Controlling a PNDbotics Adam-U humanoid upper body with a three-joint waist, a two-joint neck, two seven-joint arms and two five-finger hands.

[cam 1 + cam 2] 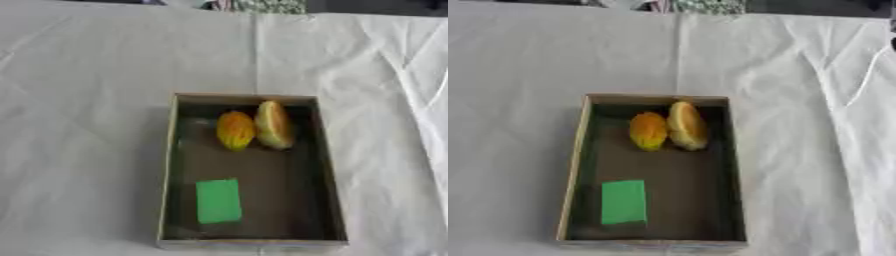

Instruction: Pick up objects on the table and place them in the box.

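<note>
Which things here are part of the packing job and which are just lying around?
Job:
- box
- orange fruit-shaped piece, inside the box
- cream and brown bread bun, beside it
- green flat block, inside the box

Lying about:
- white tablecloth
- patterned items at the far edge

We're looking steeply down from head height, both eyes facing the far table edge. Both views share the shallow dark-floored cardboard box (171, 165) on the white cloth-covered table (79, 100); it sits further left in the right eye.
</note>
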